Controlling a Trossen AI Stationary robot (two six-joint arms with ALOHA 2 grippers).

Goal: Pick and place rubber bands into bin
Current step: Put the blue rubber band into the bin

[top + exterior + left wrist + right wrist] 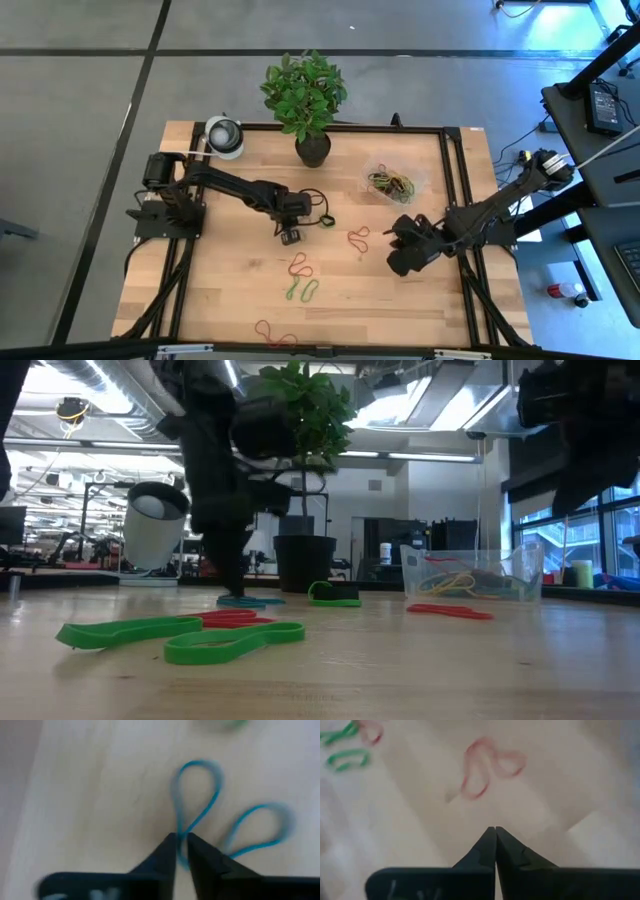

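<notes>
A blue rubber band (199, 790), twisted into two loops, lies on the wooden table under my left gripper (182, 840), which stands at the table's middle (291, 237) with its tips down at the tabletop (232, 588). My right gripper (495, 829) hangs shut and empty above the table's right half (398, 262); a red rubber band (487, 767) lies flat ahead of it. The bin (392, 183), clear plastic, rests at the far right and holds several bands. My left gripper has closed its two fingertips on the blue band where its strands cross (184, 831). The fingers come from above, pointing steeply down. The band lies flat on the table, both loops spread out beyond the tips.
Red and green bands (302, 278) lie toward the near edge, with another red one (275, 335) at the edge itself. A green and black band (332, 596) lies near the plant pot (312, 148). A round white-and-grey object (224, 135) stands at the far left.
</notes>
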